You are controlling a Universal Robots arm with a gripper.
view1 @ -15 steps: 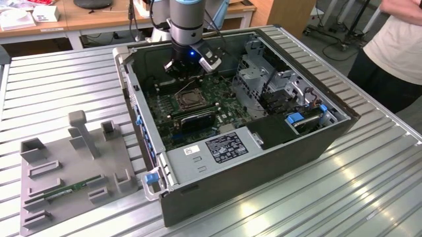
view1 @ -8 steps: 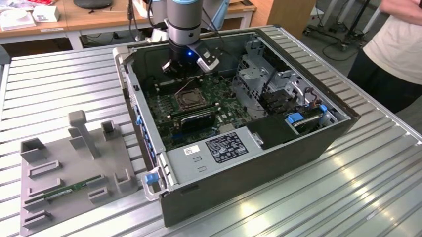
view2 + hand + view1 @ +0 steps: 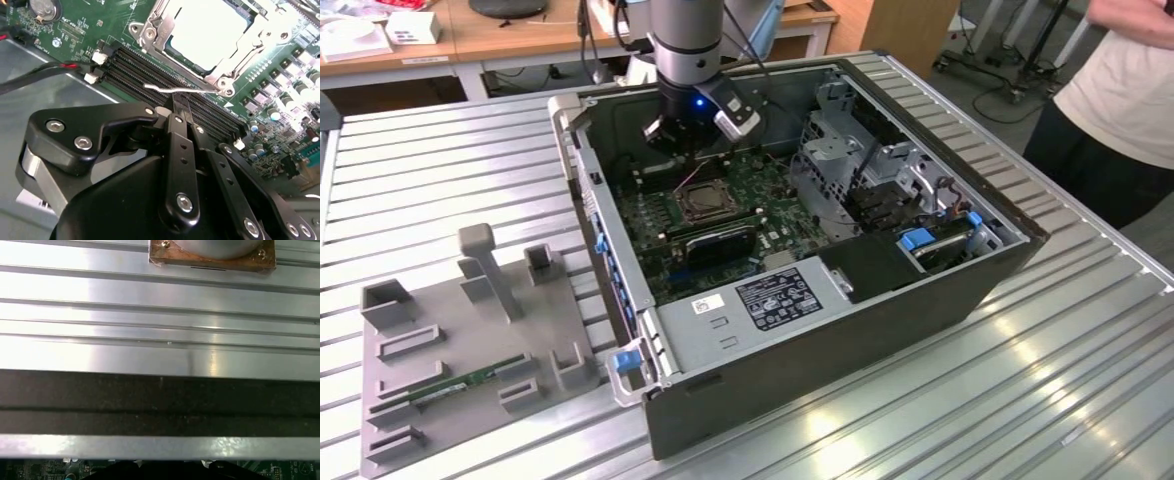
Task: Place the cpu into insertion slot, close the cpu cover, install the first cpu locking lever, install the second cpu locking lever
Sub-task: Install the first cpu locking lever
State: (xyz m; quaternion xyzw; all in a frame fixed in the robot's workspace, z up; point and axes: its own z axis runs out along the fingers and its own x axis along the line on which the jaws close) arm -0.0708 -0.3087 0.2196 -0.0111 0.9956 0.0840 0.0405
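Observation:
The cpu (image 3: 210, 25) lies flat in the insertion slot (image 3: 700, 203) on the green motherboard, its silvery top bright. Around it the cpu cover (image 3: 159, 40) lies down flat as a metal frame. A thin silver locking lever (image 3: 162, 89) sticks out along the socket's edge beside the black memory slots. My gripper (image 3: 176, 104) is shut, with its black fingertips right at that lever's wire. In the exterior view the gripper (image 3: 698, 150) hangs inside the open computer case, just above the socket.
The case (image 3: 854, 330) lies on its side on a ribbed aluminium table (image 3: 160, 300). A grey fixture (image 3: 467, 350) holding a green memory stick (image 3: 454, 385) sits at the exterior view's left. A person (image 3: 1121, 90) stands at the far right. Drive cages and cables crowd the case.

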